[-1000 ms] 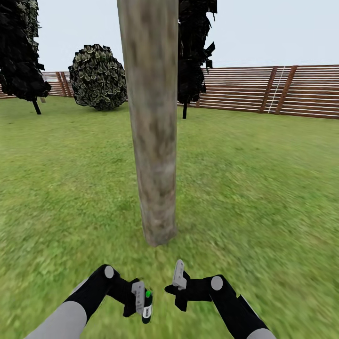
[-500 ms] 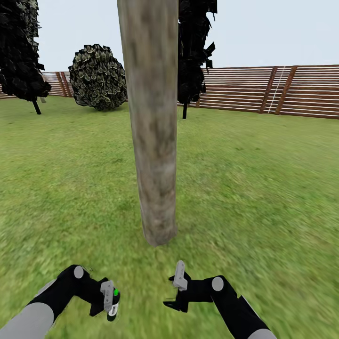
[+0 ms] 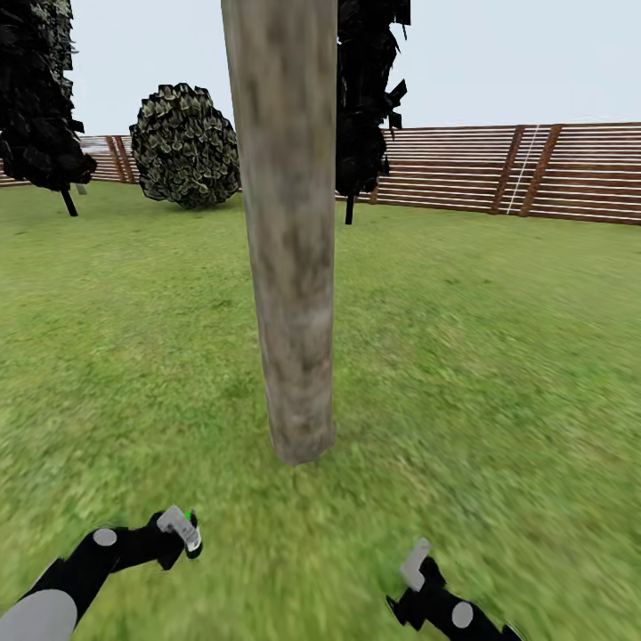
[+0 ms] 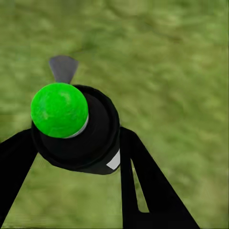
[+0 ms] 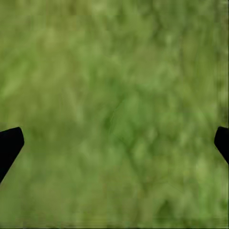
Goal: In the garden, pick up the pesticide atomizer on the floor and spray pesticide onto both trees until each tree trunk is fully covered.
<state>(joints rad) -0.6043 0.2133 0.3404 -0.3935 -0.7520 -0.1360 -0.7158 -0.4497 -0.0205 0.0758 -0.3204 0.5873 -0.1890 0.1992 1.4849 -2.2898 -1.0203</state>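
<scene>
Left gripper (image 3: 182, 531) clamps the green-capped pesticide atomizer (image 4: 76, 129) low over grass (image 3: 499, 356), right gripper (image 5: 114, 143) spread wide and empty, tree trunk (image 3: 289, 267) ahead between them, its crown cut off.

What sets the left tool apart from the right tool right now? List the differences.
The left tool is shut on the black pesticide atomizer with the bright green cap; the right tool is open and holds nothing. In the head view, the left tool sits near the left edge, the right tool lower on the right. Both are black and hang above blurry green grass.
</scene>
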